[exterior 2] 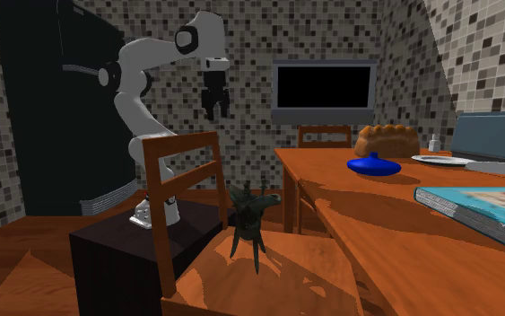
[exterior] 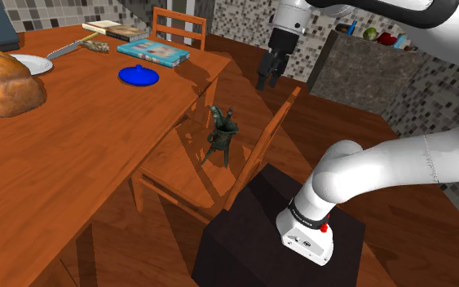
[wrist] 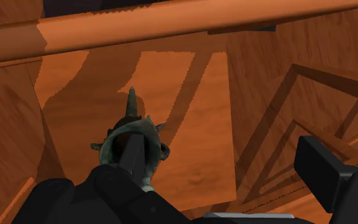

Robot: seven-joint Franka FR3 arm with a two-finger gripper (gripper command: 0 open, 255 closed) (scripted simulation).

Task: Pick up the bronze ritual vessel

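A home dining room opening onto a kitchen is shown. A chair (exterior: 244,163) of wood is set directly below the claw (exterior: 267,81), drawn up to a long wooden tabletop (exterior: 72,155) to one side of it. A loaf (exterior: 3,86), a plate (exterior: 36,64) and books (exterior: 154,51) are laid out there. The walls (exterior 2: 259,36) behind the claw are covered in small mosaic tiles, a dark screen (exterior 2: 324,87) is mounted on them, and a speckled counter (exterior: 366,73) is placed nearby.

Dull green-tarnished metal vessel (exterior: 219,137), glossy reddish wood chair (exterior: 177,173), smooth wooden table (exterior: 72,139), matt black end effector (exterior: 267,81)
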